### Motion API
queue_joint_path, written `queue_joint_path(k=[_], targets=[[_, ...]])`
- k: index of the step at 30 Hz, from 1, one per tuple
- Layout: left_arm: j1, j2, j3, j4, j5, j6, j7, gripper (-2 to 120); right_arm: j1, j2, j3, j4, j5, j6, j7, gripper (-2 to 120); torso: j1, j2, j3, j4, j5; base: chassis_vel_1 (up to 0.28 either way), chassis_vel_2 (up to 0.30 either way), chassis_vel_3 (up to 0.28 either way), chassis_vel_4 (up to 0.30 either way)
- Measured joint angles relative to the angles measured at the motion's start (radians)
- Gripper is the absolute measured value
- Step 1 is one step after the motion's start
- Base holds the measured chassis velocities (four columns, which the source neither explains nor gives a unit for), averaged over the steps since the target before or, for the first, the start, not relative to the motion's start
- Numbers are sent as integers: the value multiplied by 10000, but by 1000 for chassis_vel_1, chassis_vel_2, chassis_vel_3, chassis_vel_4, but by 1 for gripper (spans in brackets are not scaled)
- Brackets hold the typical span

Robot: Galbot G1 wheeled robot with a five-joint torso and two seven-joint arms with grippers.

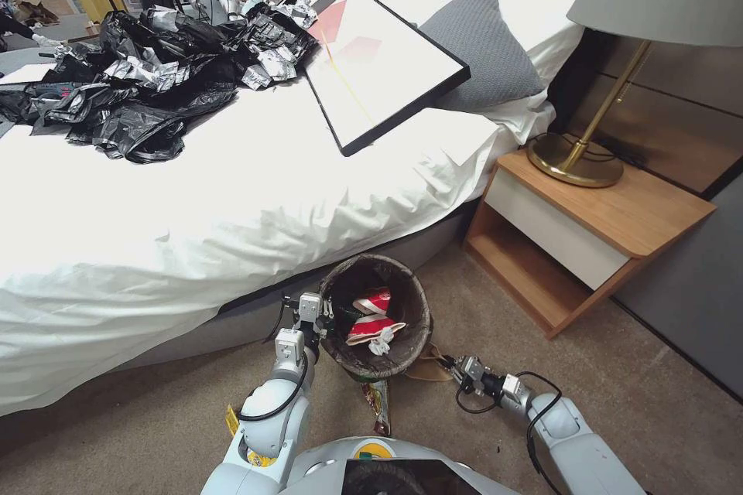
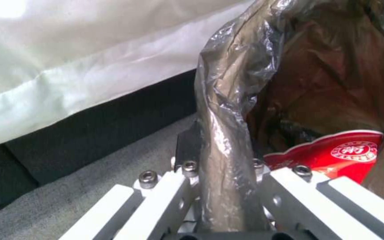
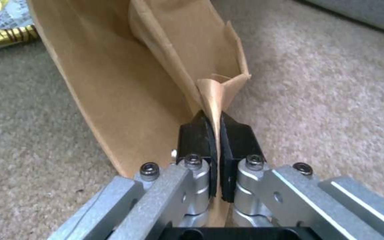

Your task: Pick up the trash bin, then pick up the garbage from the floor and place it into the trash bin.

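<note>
The trash bin (image 1: 414,325), lined with a dark bag, stands on the carpet beside the bed. My left gripper (image 1: 323,315) is shut on its bagged rim (image 2: 225,156) at the bin's left side. Red-and-white crushed cups (image 1: 373,317) lie inside, and a red cup (image 2: 334,156) shows past the rim. My right gripper (image 1: 449,365) is shut on a fold of the brown paper bag (image 3: 156,66), which lies on the carpet at the bin's right (image 1: 428,366). A colourful snack wrapper (image 1: 379,402) lies on the floor in front of the bin.
The bed (image 1: 232,193) with its white sheet stands to the left, carrying a heap of black plastic bags (image 1: 147,85), a framed picture (image 1: 371,54) and a grey pillow (image 1: 484,46). A wooden nightstand (image 1: 588,240) with a brass lamp (image 1: 576,158) stands right. Open carpet lies at lower right.
</note>
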Motion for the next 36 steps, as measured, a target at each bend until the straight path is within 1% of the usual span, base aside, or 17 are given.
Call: queue_joint_path(k=[8,11,13,16,18,22,23,25,26,27,28,29,30,31,34,35,36], targets=[[0,0,-1,0,0,0,0,0,-500,-96,574,-185,547,492,527,0,0,0,0,0,0,0,0,0,0],[-1,0,0,0,0,0,0,0,-715,-142,841,-234,950,696,895,0,0,0,0,-3,3,0,0,0,0],[0,0,-1,0,0,0,0,0,-935,-205,1166,-199,1480,825,1456,0,0,0,0,-2,2,0,0,0,0],[0,0,-1,0,0,0,0,0,-1064,-218,1457,-51,1850,889,1835,0,-1,0,0,-3,0,0,0,0,0],[-1,0,-1,0,0,0,0,0,-1203,-195,1898,454,2488,900,2328,0,-1,0,0,-1,1,0,0,0,0],[0,0,0,0,0,0,0,0,-1293,-131,2177,1081,3182,901,2618,0,0,0,0,1,0,0,0,0,0],[0,0,0,0,0,0,0,0,-1337,-105,2246,1340,3427,898,2685,0,0,0,0,2,2,0,0,0,0],[-1,1,0,0,0,0,0,0,-1635,6,2553,2864,4439,884,2783,0,-1,0,0,0,0,0,0,0,0],[-1,1,0,0,0,0,0,0,-1635,6,2553,2864,4439,884,2783,0,-1,0,0,0,0,0,0,0,0],[0,0,0,0,0,0,0,0,-1814,36,2620,3532,4787,880,2778,0,0,0,0,4,-4,0,0,0,0],[0,0,0,0,0,0,0,0,-1814,36,2620,3532,4787,880,2778,0,0,0,0,4,-4,0,0,0,0],[0,0,0,0,0,0,0,0,-1979,60,2627,4072,5006,871,2763,0,0,0,0,2,-3,0,0,0,0],[0,0,-1,0,0,0,0,0,-2260,102,2604,5136,5279,854,2701,0,0,0,0,-5,2,0,0,0,0],[0,0,-1,0,0,0,0,0,-2260,102,2604,5136,5279,854,2701,0,0,0,0,-5,2,0,0,0,0],[0,0,0,0,0,0,0,0,-2813,134,2328,7337,5492,749,2528,0,-1,0,0,1,-3,0,0,0,0],[0,0,0,0,0,0,0,0,-2813,134,2328,7337,5492,749,2528,0,-1,0,0,1,-3,0,0,0,0],[0,0,-1,0,0,0,0,0,-3040,103,2043,8214,5484,635,2527,0,-1,0,0,0,-5,0,0,0,0]])
